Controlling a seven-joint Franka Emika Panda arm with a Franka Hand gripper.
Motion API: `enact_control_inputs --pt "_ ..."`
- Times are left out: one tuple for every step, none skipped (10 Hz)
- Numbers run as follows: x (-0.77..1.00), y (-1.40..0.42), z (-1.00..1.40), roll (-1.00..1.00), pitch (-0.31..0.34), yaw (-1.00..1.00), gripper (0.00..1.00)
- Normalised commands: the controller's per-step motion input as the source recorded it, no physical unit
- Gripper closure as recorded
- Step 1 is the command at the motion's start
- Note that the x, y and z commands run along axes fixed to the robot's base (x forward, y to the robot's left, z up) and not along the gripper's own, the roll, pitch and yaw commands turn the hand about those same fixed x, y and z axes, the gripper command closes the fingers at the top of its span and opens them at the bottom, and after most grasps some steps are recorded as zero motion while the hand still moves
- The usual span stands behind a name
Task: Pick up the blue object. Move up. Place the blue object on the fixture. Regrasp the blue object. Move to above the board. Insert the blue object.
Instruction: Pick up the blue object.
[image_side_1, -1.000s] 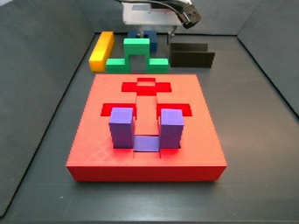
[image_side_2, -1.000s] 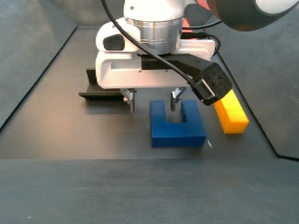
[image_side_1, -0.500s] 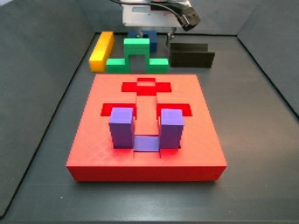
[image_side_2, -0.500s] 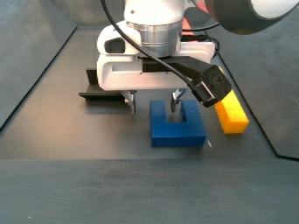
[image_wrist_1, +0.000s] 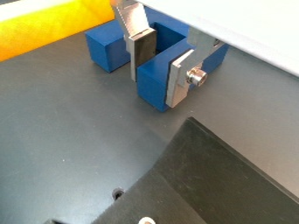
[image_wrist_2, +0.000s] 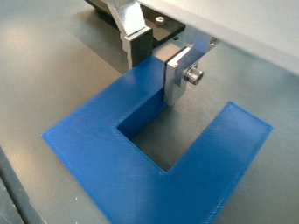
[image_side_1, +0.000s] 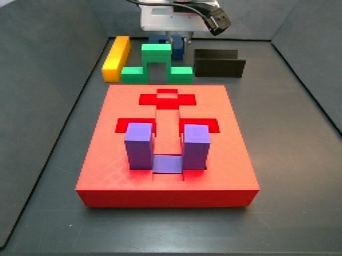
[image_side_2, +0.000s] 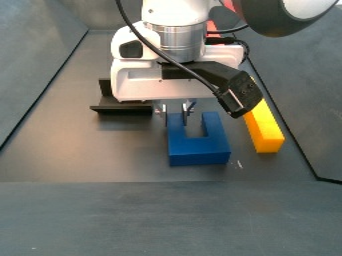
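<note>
Your hand (image_wrist_2: 158, 54) is now clamped on one prong of the blue block (image_side_2: 198, 137), which has shifted toward 9 o'clock; lift next.

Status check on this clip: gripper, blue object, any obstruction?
Gripper low at the floor, fingers straddling one prong of the blue object. Blue object lying flat, not lifted. Yellow bar close beside it, apart; fixture on the opposite side.

You get even, bright overhead light, soft shadows under the gripper (image_side_2: 189, 108); wrist views blur slightly near the fingers (image_wrist_1: 142, 44).
</note>
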Motion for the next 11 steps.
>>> enact_control_inputs --pt "0.00 0.00 0.00 0.00 0.000 0.00 1.00" --pt "0.00 0.00 0.00 0.00 0.000 0.00 1.00" --pt "0.00 0.00 0.00 0.00 0.000 0.00 1.00" --pt "0.00 0.00 0.00 0.00 0.000 0.00 1.00" --pt "0.00 0.00 0.00 0.00 0.000 0.00 1.00" --pt "0.00 0.00 0.00 0.00 0.000 0.00 1.00" --pt "0.00 0.00 0.00 0.00 0.000 0.00 1.00" --pt "0.00 0.00 0.00 0.00 0.000 0.00 1.00" --pt "0.00 0.00 0.00 0.00 0.000 0.00 1.00" --pt "0.00 0.00 0.00 0.00 0.000 0.00 1.00" --pt "0.00 0.00 0.00 0.00 0.000 0.00 1.00"
